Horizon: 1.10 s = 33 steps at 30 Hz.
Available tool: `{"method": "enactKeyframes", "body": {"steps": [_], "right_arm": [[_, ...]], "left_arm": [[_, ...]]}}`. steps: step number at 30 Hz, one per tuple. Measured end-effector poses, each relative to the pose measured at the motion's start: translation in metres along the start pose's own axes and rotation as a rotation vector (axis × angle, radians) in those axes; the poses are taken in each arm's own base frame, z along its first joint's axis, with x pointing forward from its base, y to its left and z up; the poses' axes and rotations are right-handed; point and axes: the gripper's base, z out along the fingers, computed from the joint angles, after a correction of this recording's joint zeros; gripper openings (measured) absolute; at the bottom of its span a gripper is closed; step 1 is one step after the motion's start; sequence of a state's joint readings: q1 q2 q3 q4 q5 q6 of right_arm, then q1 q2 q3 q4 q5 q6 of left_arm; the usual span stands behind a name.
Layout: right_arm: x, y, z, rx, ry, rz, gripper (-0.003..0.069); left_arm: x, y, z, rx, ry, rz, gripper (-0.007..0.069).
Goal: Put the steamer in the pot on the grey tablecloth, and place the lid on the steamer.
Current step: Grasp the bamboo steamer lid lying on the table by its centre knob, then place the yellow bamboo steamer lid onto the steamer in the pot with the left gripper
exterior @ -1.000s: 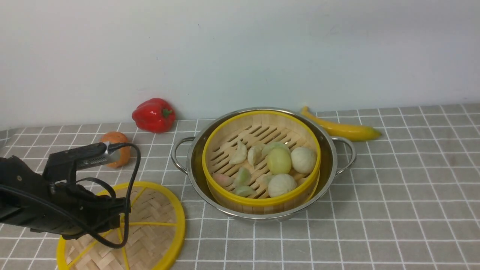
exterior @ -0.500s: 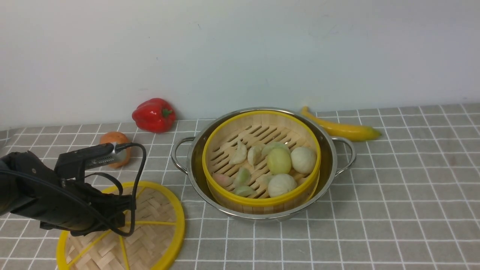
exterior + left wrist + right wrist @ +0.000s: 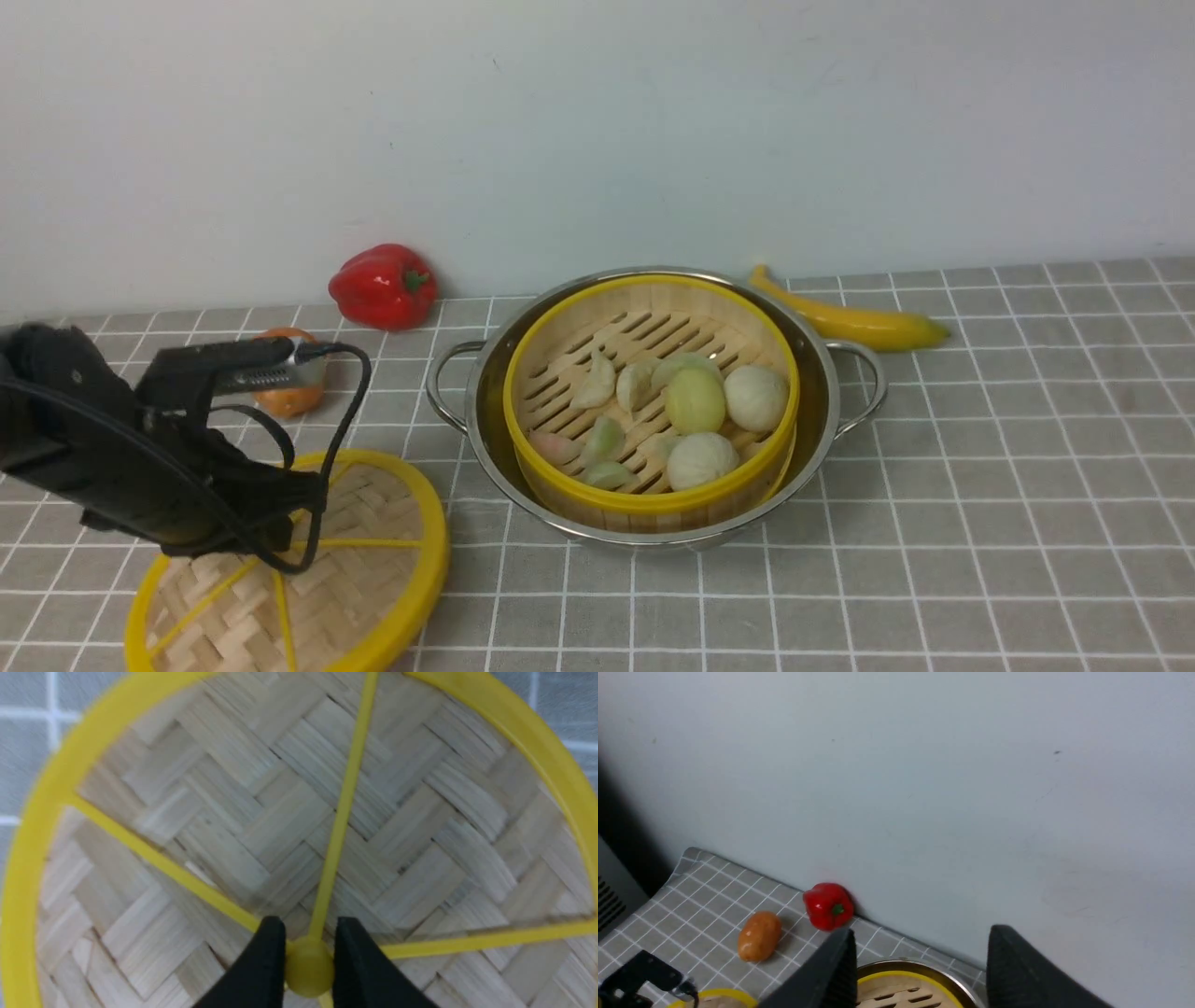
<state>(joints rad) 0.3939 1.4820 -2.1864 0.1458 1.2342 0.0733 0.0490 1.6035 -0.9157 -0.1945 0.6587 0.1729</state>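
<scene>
Woven bamboo lid [image 3: 233, 812], yellow rim, left fingers [image 3: 261, 970] pinching its centre, right fingers [image 3: 1027, 970] wide

pot [image 3: 483, 406]: shiny steel | steamer [image 3: 653, 502]: slatted bamboo, yellow rim | lid [image 3: 359, 579]: woven bamboo | grey tablecloth [image 3: 980, 523]: matt cloth

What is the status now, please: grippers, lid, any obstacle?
Left gripper shut on lid. Right gripper open, empty. Steamer in pot, not yet covered. Nothing between lid and pot.
</scene>
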Motion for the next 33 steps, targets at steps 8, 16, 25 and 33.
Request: {"method": "enactKeyframes", "body": {"steps": [8,16,25,33], "right_arm": [[-0.006,-0.003,-0.099,0.149,-0.194,-0.082,0.0383],[0.031,-0.007,-0.179,0.232,-0.270,-0.077,0.0383],[0.094,-0.012,-0.177,0.207,-0.127,0.007,0.0383],[0.106,-0.010,-0.169,0.160,-0.083,0.070,0.0383]], "left_arm": [[-0.042,0.011,-0.078,-0.223,-0.078,0.024,0.0123],[-0.074,-0.054,-0.105,-0.067,-0.225,0.195,0.0123],[-0.092,-0.183,-0.059,0.096,-0.238,0.493,0.0123],[-0.104,-0.246,-0.026,0.128,-0.211,0.609,0.0123]]}}
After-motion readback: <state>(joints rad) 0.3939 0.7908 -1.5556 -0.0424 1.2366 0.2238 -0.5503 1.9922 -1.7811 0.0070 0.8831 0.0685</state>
